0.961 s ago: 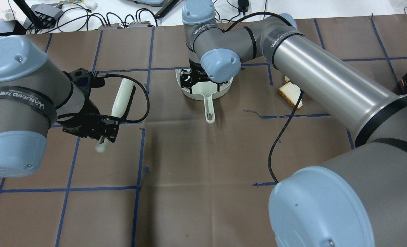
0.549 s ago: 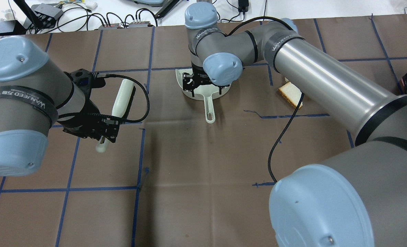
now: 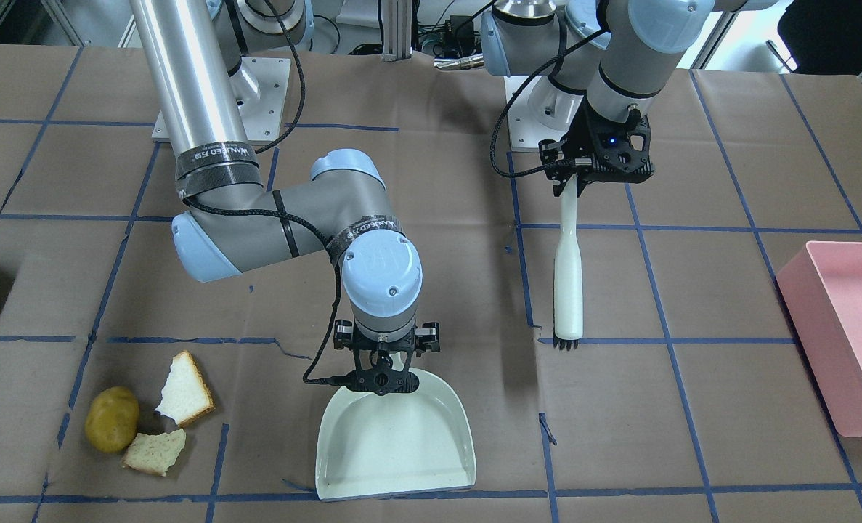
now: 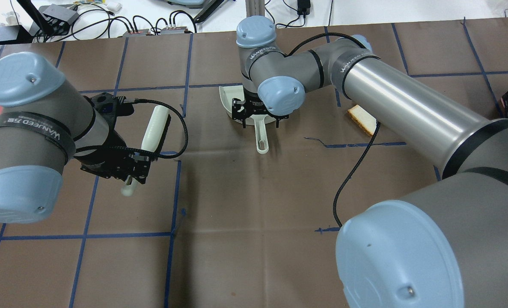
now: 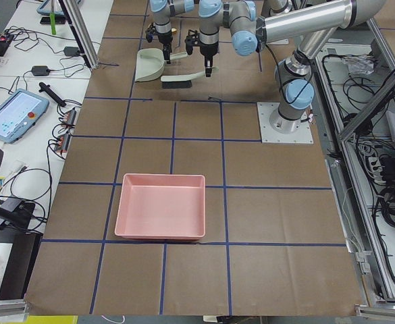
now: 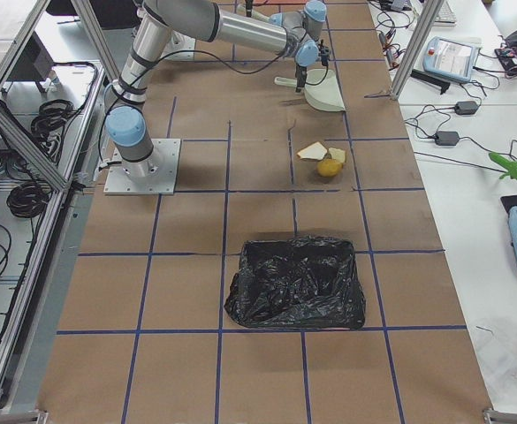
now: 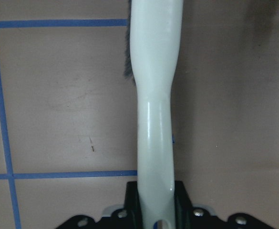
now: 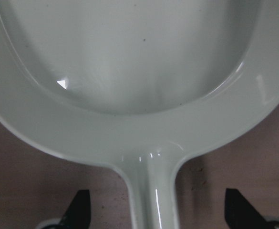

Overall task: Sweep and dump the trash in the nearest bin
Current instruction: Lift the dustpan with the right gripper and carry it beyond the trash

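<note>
The right gripper straddled the handle of the dustpan, jaws spread. The left gripper pinched the brush. The potato and bread pieces lay close together, on the right gripper's outer side. Closing off-centre could twist the dustpan.

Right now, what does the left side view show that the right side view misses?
Only the left side view shows the empty pink tub. Only the right side view shows the black-bagged bin, the potato and the bread pieces. Both show the white dustpan and the brown table with its blue tape lines.
</note>
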### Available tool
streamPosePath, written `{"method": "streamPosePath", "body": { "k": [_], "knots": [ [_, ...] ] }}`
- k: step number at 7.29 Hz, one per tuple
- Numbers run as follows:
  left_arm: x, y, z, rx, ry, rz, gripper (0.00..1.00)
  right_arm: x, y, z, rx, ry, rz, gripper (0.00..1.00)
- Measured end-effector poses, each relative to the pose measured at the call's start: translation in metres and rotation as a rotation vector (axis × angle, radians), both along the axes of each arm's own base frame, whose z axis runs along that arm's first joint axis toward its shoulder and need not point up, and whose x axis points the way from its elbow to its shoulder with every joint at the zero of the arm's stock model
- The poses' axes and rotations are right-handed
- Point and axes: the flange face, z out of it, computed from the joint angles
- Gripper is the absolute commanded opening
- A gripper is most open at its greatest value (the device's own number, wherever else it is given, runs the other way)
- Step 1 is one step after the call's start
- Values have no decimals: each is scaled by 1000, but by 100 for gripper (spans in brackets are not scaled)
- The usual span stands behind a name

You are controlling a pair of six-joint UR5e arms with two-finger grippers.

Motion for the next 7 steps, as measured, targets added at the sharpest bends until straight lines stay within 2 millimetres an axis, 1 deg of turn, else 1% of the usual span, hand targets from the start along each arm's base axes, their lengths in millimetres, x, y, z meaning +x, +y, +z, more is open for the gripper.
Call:
{"method": "streamPosePath", "body": {
  "k": [1, 2, 3, 4, 6, 7],
  "knots": [
    [0, 2, -1, 1, 0, 0, 1, 1, 0, 1, -1, -1, -1, 76],
    [0, 3, -1, 1, 0, 0, 1, 1, 0, 3, -5, -2, -1, 72],
    [0, 3, -1, 0, 0, -1, 1, 1, -1, 4, -7, -1, -2, 65],
    [0, 3, -1, 0, 0, -1, 1, 0, -1, 4, -7, 0, -3, 49],
    [0, 3, -1, 1, 0, -1, 1, -1, -1, 4, -6, 0, -4, 15],
    [0, 3, -2, 1, 0, -1, 2, -1, -2, 5, -4, 0, -5, 4]
  ]
}}
